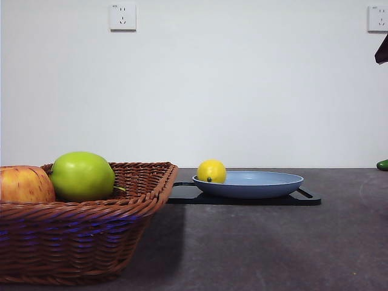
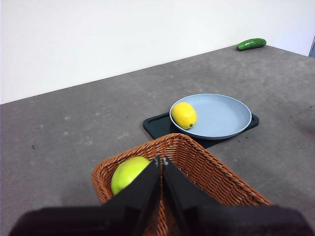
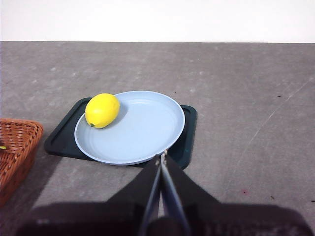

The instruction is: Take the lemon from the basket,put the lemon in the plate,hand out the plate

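Nearest the front camera, the basket (image 1: 85, 233) is filling the 8 o'clock corner of the front view, carrying a green apple (image 1: 82, 176) and a red-yellow apple (image 1: 25, 185) side by side. The left gripper (image 2: 161, 160) is hanging above the basket with its jaws pressed together, gripping nothing. Farther back, at about 4 o'clock from the picture's centre, the plate (image 1: 267, 185) is sitting on a flat black tray (image 1: 306, 198), and the lemon (image 1: 211, 171) is lying in the plate against its rim on the basket side. The right gripper (image 3: 161, 158) is hovering well above the table, away from the plate, jaws likewise clenched and empty. Far off at 3 o'clock, a cucumber (image 1: 382, 164) is lying on the table (image 1: 260, 248).
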You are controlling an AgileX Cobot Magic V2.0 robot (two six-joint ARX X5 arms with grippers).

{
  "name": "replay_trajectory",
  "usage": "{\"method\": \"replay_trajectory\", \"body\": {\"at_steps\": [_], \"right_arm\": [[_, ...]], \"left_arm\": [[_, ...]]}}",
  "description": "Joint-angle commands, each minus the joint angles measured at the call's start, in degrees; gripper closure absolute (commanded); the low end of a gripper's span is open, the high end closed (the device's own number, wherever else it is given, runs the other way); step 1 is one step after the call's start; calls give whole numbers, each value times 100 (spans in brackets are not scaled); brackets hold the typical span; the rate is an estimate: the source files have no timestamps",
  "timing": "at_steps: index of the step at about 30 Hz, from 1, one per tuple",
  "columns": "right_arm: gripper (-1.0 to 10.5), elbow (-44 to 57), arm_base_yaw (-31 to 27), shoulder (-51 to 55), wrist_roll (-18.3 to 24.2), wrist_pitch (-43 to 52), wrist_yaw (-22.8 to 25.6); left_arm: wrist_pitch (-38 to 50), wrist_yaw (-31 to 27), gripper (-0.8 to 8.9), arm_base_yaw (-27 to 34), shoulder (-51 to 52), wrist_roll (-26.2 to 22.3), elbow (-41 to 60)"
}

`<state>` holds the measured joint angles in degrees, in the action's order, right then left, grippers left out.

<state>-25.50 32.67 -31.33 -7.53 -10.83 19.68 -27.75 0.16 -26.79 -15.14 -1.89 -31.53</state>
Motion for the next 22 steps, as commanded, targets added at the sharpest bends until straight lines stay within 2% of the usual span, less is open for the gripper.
{"method": "replay_trajectory", "body": {"at_steps": [1,6,8,13,17,22], "right_arm": [[943,-59,39,0,-52,50,22],[943,-59,39,0,-52,50,22],[943,-59,39,0,-52,48,22],[943,-59,39,0,-52,50,26],[943,-59,39,0,-52,50,20],[943,-59,39,2,-52,50,22]], "left_arm": [[70,-9,804,-15,-13,39,-55],[39,-4,804,-15,13,28,-52],[-24,-243,804,90,249,-273,-52],[57,-614,804,968,872,-221,175],[754,-597,804,1856,1235,-225,892],[1360,-227,804,2535,1423,-92,1860]]}}
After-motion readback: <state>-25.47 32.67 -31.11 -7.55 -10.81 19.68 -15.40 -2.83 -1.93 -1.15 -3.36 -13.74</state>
